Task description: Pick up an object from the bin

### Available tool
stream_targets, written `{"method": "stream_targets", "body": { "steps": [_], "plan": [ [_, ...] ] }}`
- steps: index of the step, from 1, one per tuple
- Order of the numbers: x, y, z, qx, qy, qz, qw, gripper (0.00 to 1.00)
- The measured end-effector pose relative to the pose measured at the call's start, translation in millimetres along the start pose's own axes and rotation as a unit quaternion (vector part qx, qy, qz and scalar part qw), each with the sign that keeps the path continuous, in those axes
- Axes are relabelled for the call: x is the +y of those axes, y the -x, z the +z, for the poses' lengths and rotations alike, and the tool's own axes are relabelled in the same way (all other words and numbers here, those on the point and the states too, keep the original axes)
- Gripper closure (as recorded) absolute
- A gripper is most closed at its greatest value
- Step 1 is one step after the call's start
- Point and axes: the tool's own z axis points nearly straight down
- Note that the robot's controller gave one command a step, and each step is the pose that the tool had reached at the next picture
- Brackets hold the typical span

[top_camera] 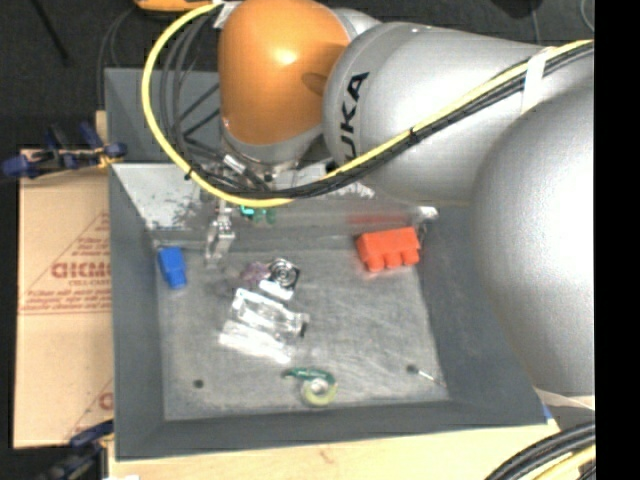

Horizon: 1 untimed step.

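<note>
Grey metal makes up the bin (pixel 140 368), its floor scuffed and bare over much of its width; the arm (pixel 480 108) comes in from the right, and its orange cover (pixel 275 63) hangs over the bin's far-left part; a yellow cable (pixel 160 78) loops round that cover.

Below the cover the gripper (pixel 218 240) points down near the far wall, left of the bin's middle; whether it is parted or closed cannot be told, and nothing can be seen held in it; whether it touches the floor cannot be told either.

Nearest to it on the left lies a blue block (pixel 172 267), close by but apart from it; a small green thing (pixel 256 211) sits just beside it on the right, against the far wall and partly hidden under the wrist; its kind cannot be made out.

Down and to the right of the gripper lies a small metal piece (pixel 280 272) with a purple patch beside it, touching a clear plastic part (pixel 262 322) that lies near the floor's middle; an orange block (pixel 388 249) rests well apart on the right, near the far wall; a pale ring (pixel 317 389) with a green stub lies by the near wall; a small screw (pixel 424 372) lies near the near-right corner.
</note>
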Motion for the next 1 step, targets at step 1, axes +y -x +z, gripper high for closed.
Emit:
{"method": "stream_targets", "body": {
  "steps": [1],
  "plan": [
    [-40.4, -20.8, 122.0, -0.0064, 0.001, -0.078, 0.9969, 0.00]
  ]
}}
